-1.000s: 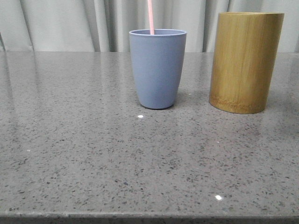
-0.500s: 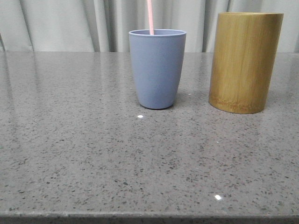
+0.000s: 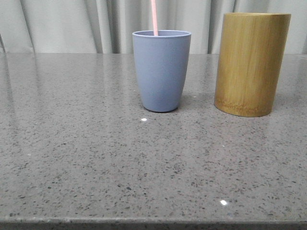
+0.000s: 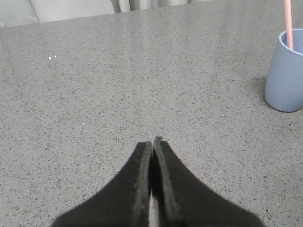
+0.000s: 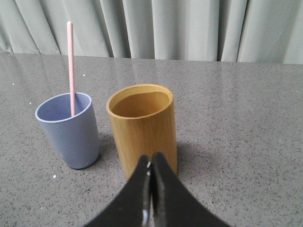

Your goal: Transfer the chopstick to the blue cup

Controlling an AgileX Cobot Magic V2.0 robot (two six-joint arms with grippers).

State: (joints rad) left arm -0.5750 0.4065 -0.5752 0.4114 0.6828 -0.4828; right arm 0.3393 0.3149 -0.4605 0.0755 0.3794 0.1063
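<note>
The blue cup (image 3: 161, 71) stands upright on the grey table, mid-back in the front view. A pale pink chopstick (image 3: 154, 17) stands in it, leaning against the rim. Both also show in the right wrist view, cup (image 5: 69, 130) and chopstick (image 5: 71, 66), and in the left wrist view, cup (image 4: 285, 71) and chopstick (image 4: 288, 23). My left gripper (image 4: 152, 143) is shut and empty, low over bare table, well away from the cup. My right gripper (image 5: 151, 159) is shut and empty, just in front of the bamboo cylinder. Neither gripper shows in the front view.
A taller tan bamboo cylinder (image 3: 252, 63) stands to the right of the blue cup; its inside looks empty in the right wrist view (image 5: 142, 127). The speckled grey table (image 3: 96, 158) stretches forward to its front edge. Grey curtains (image 3: 62, 24) hang behind.
</note>
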